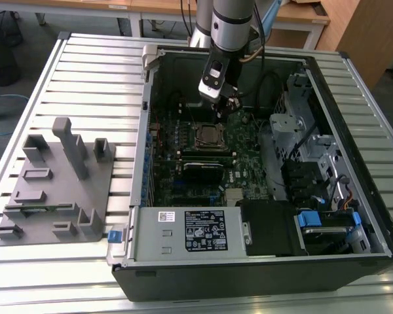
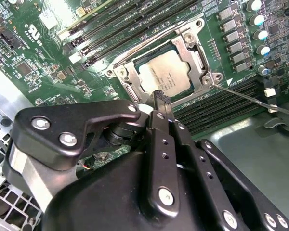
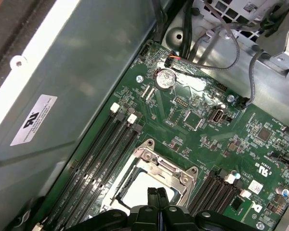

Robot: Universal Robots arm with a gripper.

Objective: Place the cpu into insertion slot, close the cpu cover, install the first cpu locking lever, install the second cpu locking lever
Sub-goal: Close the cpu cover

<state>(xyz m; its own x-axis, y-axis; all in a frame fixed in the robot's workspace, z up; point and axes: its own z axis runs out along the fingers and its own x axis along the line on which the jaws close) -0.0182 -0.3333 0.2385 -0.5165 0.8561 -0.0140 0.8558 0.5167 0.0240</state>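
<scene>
The cpu (image 2: 163, 73) lies flat in the insertion slot (image 1: 209, 135) on the green motherboard, its silver top showing through the window of the cpu cover (image 2: 191, 52), which lies down over it. One thin locking lever (image 2: 253, 99) sticks out sideways from the socket's corner, away from the frame. My gripper (image 2: 161, 102) is shut with nothing between its fingers, and its tip hovers at the socket's edge. In the first wrist view the gripper (image 3: 157, 193) hangs over the cpu (image 3: 142, 195) and the cpu cover (image 3: 169, 169). In the exterior view my gripper (image 1: 224, 108) is just behind the socket.
Long black memory slots (image 2: 135, 21) run beside the socket. A power supply box with a white label (image 1: 198, 232) sits at the case's front. Drive cages and cables (image 1: 308, 157) fill the exterior view's right. A grey fixture (image 1: 59, 183) lies on the slatted table outside the case.
</scene>
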